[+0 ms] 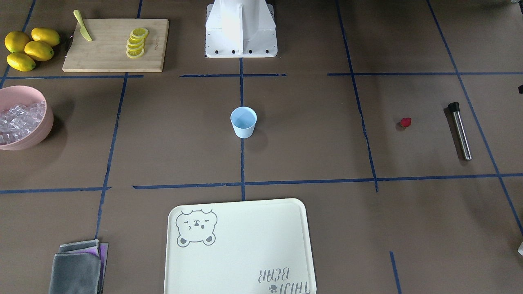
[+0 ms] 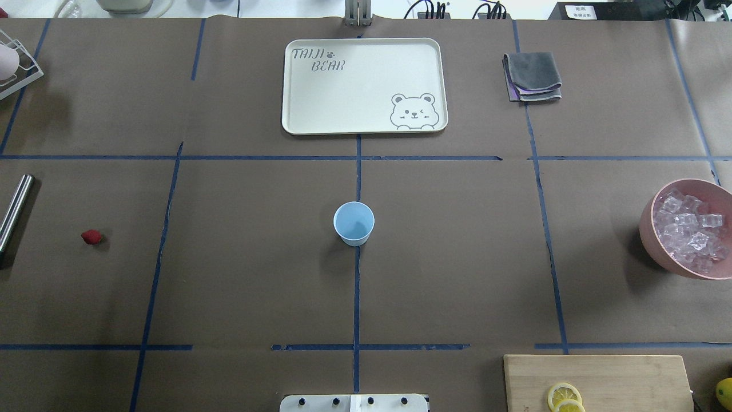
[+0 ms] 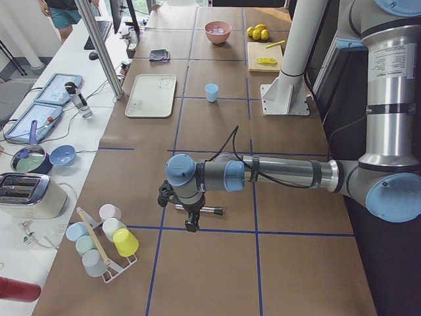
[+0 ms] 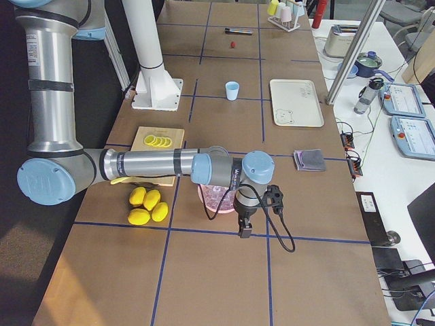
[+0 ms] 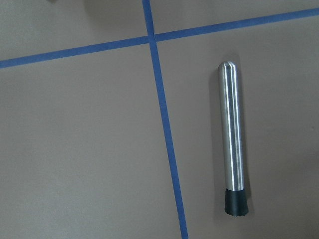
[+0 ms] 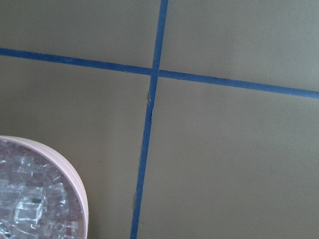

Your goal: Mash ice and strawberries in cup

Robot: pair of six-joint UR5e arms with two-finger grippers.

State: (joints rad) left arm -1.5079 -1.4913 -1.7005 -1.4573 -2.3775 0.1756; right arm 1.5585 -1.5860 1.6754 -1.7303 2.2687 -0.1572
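Note:
The light blue cup (image 1: 243,121) (image 2: 354,223) stands upright and empty at the table's centre. One red strawberry (image 1: 405,122) (image 2: 91,236) lies on the robot's left side, beside a steel muddler (image 1: 460,130) (image 5: 232,144). Ice (image 1: 18,120) (image 2: 689,229) (image 6: 30,204) fills a pink bowl (image 2: 646,223) on the robot's right. My left gripper (image 3: 191,222) hangs to one side of the muddler (image 3: 209,210). The right gripper (image 4: 242,227) hangs next to the bowl (image 4: 212,198). Each is open.
A cream bear tray (image 2: 363,86) and folded grey cloth (image 2: 532,76) lie at the far side. A cutting board (image 1: 116,45) holds lemon slices (image 1: 136,42) and a yellow knife (image 1: 83,25), with whole lemons (image 1: 29,48) beside it. A rack of cups (image 3: 102,240) stands at the left end.

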